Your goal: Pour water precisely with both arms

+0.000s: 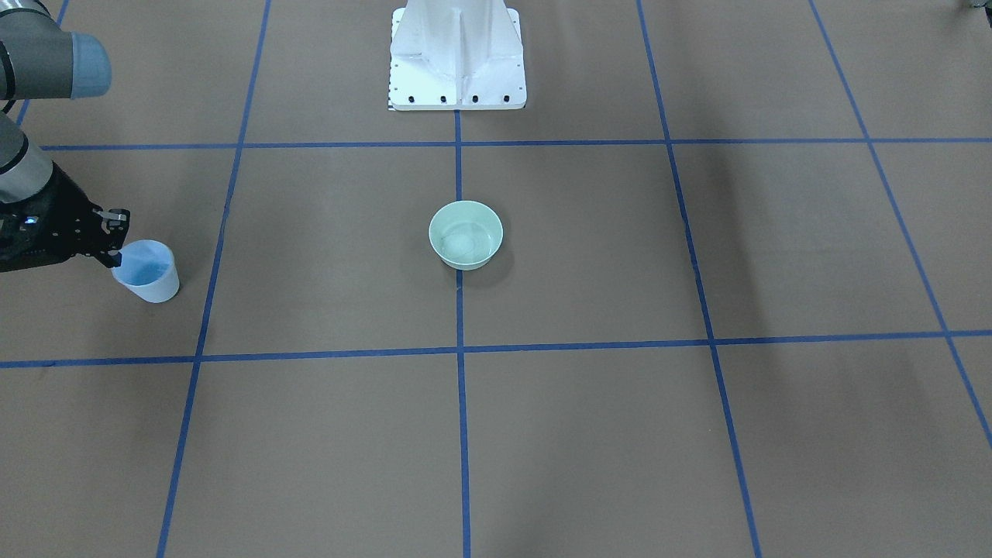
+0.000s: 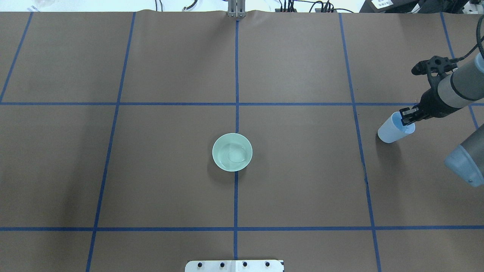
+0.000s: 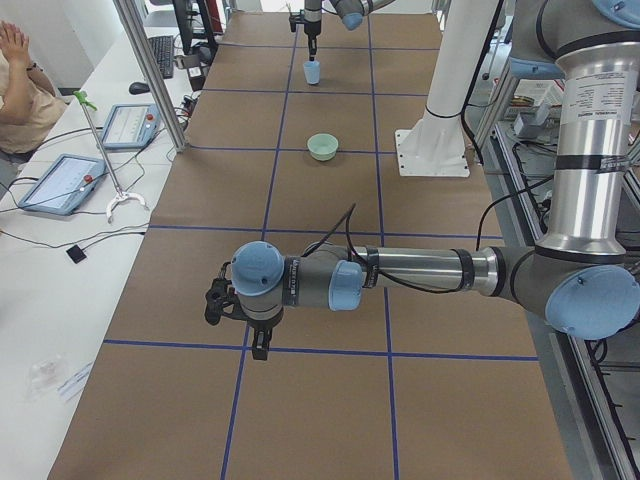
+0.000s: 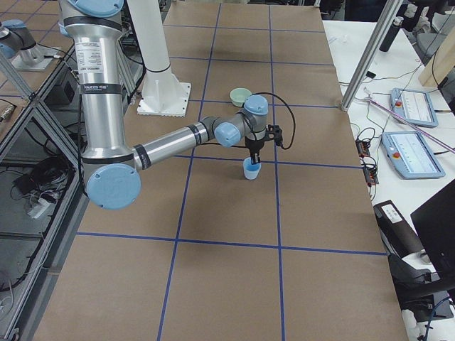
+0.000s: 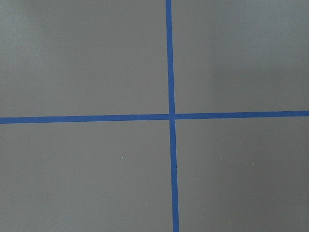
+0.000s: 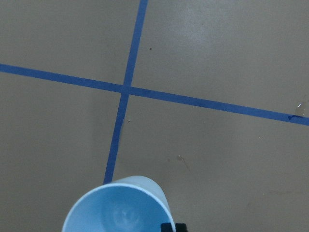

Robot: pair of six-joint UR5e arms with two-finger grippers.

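A pale blue cup (image 1: 149,273) stands upright on the brown table at my right side; it also shows in the overhead view (image 2: 394,129) and from above in the right wrist view (image 6: 118,208). My right gripper (image 2: 407,116) comes down on its rim and looks shut on it. A pale green bowl (image 2: 232,152) sits at the table's middle, with a faint glossy glint of water (image 2: 236,155) inside. I cannot tell whether the cup holds water. My left gripper (image 3: 252,330) hangs low over bare table far from both; I cannot tell if it is open or shut.
The white bolted pedestal (image 1: 457,58) stands behind the bowl. Blue tape lines (image 5: 170,116) divide the brown table into squares. A side bench with tablets (image 3: 60,182) and a seated person runs along the far side from the robot.
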